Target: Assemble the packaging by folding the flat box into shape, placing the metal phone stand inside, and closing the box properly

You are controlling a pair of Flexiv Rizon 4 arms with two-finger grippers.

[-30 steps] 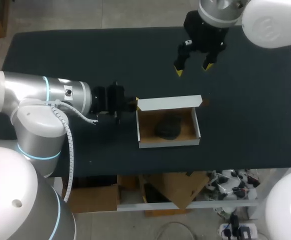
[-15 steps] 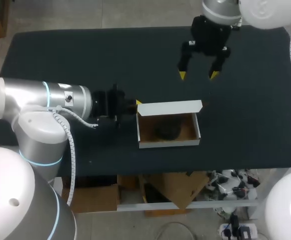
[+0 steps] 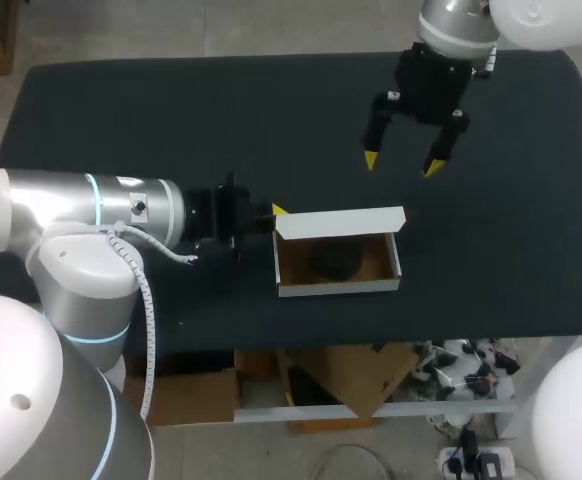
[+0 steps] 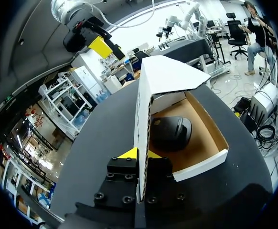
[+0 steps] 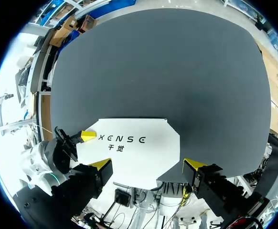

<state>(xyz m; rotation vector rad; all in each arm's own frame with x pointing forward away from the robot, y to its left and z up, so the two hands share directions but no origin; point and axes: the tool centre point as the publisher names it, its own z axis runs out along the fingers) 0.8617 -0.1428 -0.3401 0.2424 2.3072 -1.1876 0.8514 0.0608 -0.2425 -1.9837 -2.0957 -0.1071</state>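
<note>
Box lid point(image 3: 339, 222) is pinched at its left corner between the fingers of the left gripper point(image 4: 139, 153), which are closed tight on the card. Compared with a second ago, the lid leans further over the box point(image 3: 337, 288) and hides more of its brown floor. The dark phone stand point(image 3: 333, 262) lies inside the box, partly under the lid. The closing step looks under way, with the stand already packed. Behind the box, the right gripper point(image 3: 403, 165) hangs above the table point(image 3: 171, 120), its fingers spread wide and holding nothing. It has dropped closer to the box's far edge than before, and its fingers still stand wide apart, probably to press the lid down.
</note>
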